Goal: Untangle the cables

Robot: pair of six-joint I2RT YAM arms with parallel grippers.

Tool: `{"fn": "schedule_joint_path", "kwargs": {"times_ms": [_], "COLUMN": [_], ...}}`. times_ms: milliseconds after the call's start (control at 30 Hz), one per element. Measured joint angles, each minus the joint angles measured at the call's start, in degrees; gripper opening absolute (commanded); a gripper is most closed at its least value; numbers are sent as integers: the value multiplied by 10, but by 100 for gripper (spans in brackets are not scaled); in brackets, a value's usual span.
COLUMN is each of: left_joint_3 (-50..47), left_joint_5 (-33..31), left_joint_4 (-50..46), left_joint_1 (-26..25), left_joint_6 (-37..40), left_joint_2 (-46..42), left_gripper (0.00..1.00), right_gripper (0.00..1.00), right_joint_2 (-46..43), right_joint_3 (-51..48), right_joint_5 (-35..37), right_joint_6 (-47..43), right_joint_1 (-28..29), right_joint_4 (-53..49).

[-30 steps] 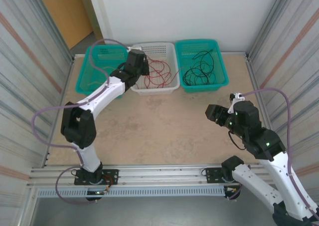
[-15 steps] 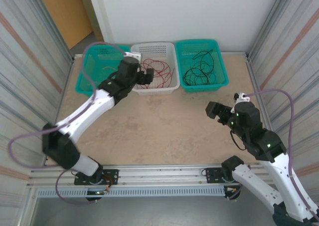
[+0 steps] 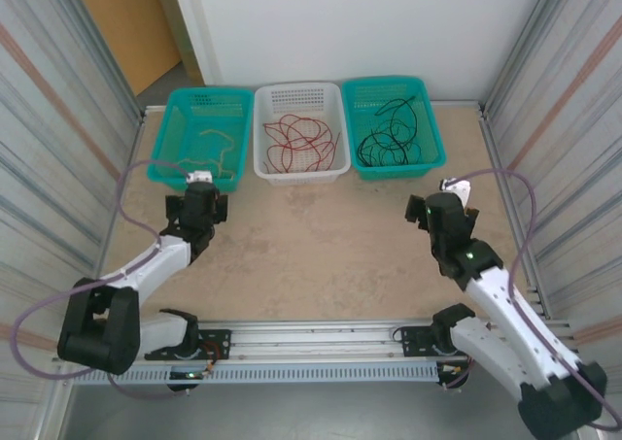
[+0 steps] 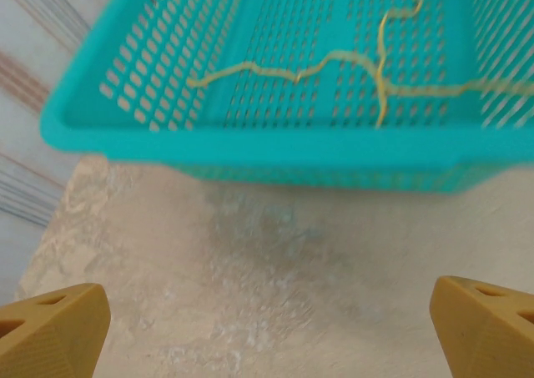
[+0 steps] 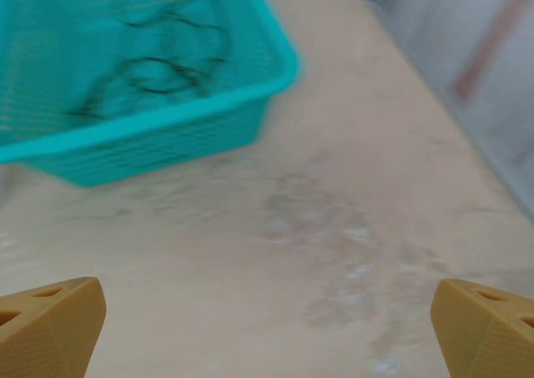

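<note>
The cables lie sorted in three baskets at the back of the table. Yellow-tan cables (image 3: 216,147) (image 4: 334,58) are in the left teal basket (image 3: 161,163) (image 4: 250,140). Red cables (image 3: 299,141) fill the white basket (image 3: 296,175). Black cables (image 3: 389,139) (image 5: 154,73) sit in the right teal basket (image 3: 398,171) (image 5: 167,115). My left gripper (image 3: 198,189) (image 4: 267,328) hangs open over bare table just in front of the left basket. My right gripper (image 3: 434,199) (image 5: 267,328) is open too, in front of the right basket, with nothing between its fingers.
Corrugated walls (image 3: 58,119) close in both sides of the table. A metal rail (image 3: 311,338) runs along the near edge by the arm bases. Lavender hoses (image 3: 126,183) loop off both arms. Bare tabletop (image 3: 311,236) lies between the grippers.
My left arm has pulled back from the white basket to the table's near left and its jaws have opened. The right gripper has opened wider and swung slightly right.
</note>
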Motion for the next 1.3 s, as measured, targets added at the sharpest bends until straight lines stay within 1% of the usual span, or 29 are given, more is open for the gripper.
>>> {"fn": "schedule_joint_path", "kwargs": {"times_ms": [67, 133, 233, 300, 400, 500, 567, 633, 700, 733, 767, 833, 900, 1000, 1067, 1167, 1233, 1300], "left_joint_3": [-30, -54, -74, -89, -102, -98, -94, -91, -89, -89, -89, -89, -89, -89, -89, -89, -89, -89], "left_joint_5": [5, 18, 54, 93, 149, 192, 209, 225, 232, 234, 237, 240, 242, 244, 244, 244, 244, 244], "left_joint_4": [61, 134, 223, 298, 359, 367, 373, 378, 380, 380, 380, 379, 379, 379, 379, 379, 379, 379], "left_joint_1": [15, 27, 35, 45, 89, 123, 128, 128, 128, 128, 128, 128, 128, 128, 128, 128, 128, 127], "left_joint_6": [0, 3, 26, 35, 32, 25, 21, 17, 14, 14, 14, 13, 12, 12, 13, 13, 12, 13], "left_joint_2": [20, 42, 81, 111, 150, 162, 162, 162, 162, 162, 162, 162, 162, 162, 162, 162, 162, 162], "left_gripper": [99, 99, 99, 99, 99, 99, 99, 99, 99, 99, 99, 99, 99, 99, 99, 99, 99, 99], "right_gripper": [99, 99, 99, 99, 99, 99, 99, 99, 99, 99, 99, 99, 99, 99, 99, 99, 99, 99], "right_joint_2": [39, 62, 109, 161, 251, 321, 355, 373, 370, 362, 351, 325, 311, 313, 325, 340, 331, 304], "right_joint_3": [-37, -78, -144, -177, -190, -135, -82, -43, -37, -47, -63, -105, -128, -128, -114, -89, -98, -135], "right_joint_5": [32, 61, 79, 61, -7, -130, -225, -315, -366, -375, -377, -373, -376, -361, -361, -386, -406, -408], "right_joint_6": [3, 2, -17, -37, -83, -137, -165, -180, -191, -200, -208, -227, -234, -235, -234, -231, -228, -216], "right_joint_1": [-50, -81, -98, -104, -104, -120, -152, -197, -224, -224, -213, -165, -124, -101, -102, -132, -155, -171], "right_joint_4": [54, 113, 236, 329, 442, 456, 455, 461, 476, 486, 498, 518, 517, 519, 511, 503, 520, 552]}}
